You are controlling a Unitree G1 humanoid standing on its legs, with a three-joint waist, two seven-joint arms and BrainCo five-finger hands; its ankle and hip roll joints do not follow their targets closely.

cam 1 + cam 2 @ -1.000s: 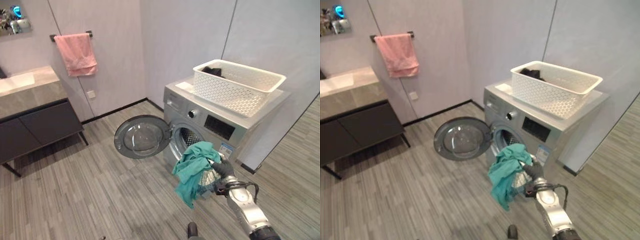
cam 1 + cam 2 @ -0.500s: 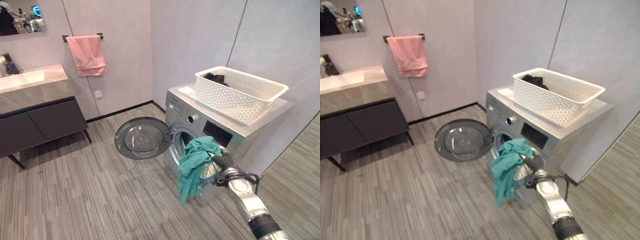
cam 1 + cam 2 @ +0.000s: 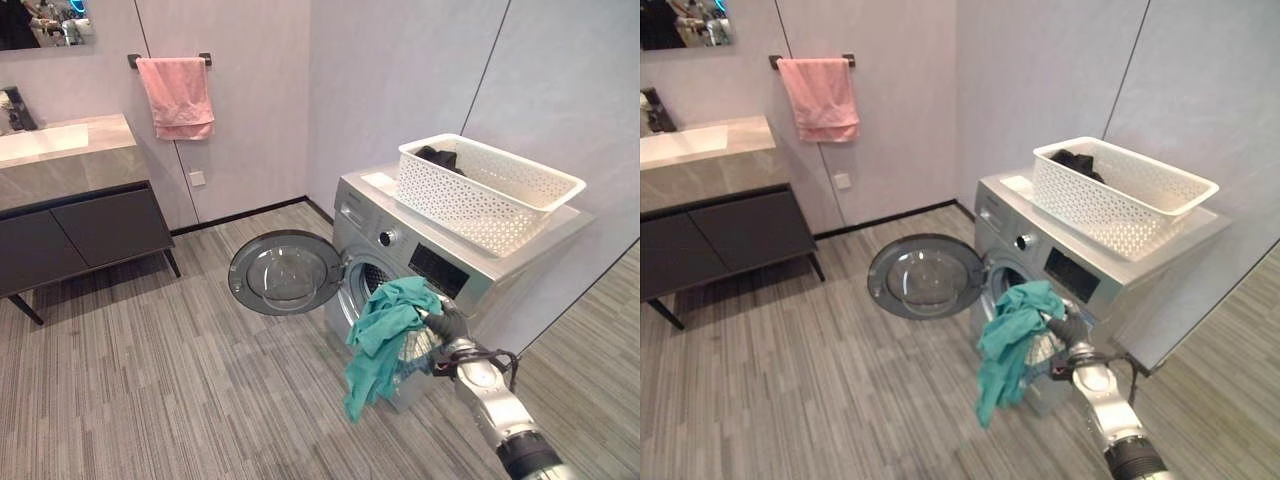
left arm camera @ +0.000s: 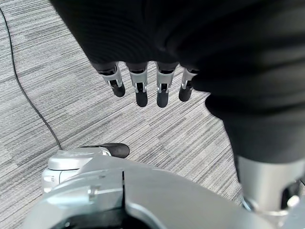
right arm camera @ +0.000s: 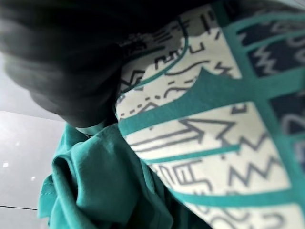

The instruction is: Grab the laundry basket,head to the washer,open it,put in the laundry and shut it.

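Note:
The silver washer [image 3: 452, 243] stands against the wall with its round door [image 3: 285, 273] swung open to the left. On top of it sits the white laundry basket [image 3: 490, 185], with a dark garment [image 3: 437, 156] left in its far corner. My right hand [image 3: 450, 328] is shut on a teal garment [image 3: 385, 335] just in front of the drum opening. The cloth hangs down past the opening's lower edge. Up close, teal folds [image 5: 105, 186] lie beside a white patterned part [image 5: 214, 119]. My left hand [image 4: 143, 86] hangs open over the floor, its fingers straight.
A pink towel [image 3: 176, 95] hangs on a wall rail at the back left. A dark vanity cabinet [image 3: 70, 225] with a stone counter [image 3: 60, 160] stands along the left wall. Grey striped floor [image 3: 170, 380] spreads in front of the washer.
The whole picture has shifted, so the camera has moved. My right hand stays by the drum opening with the teal garment, whose loose end now hangs a little lower.

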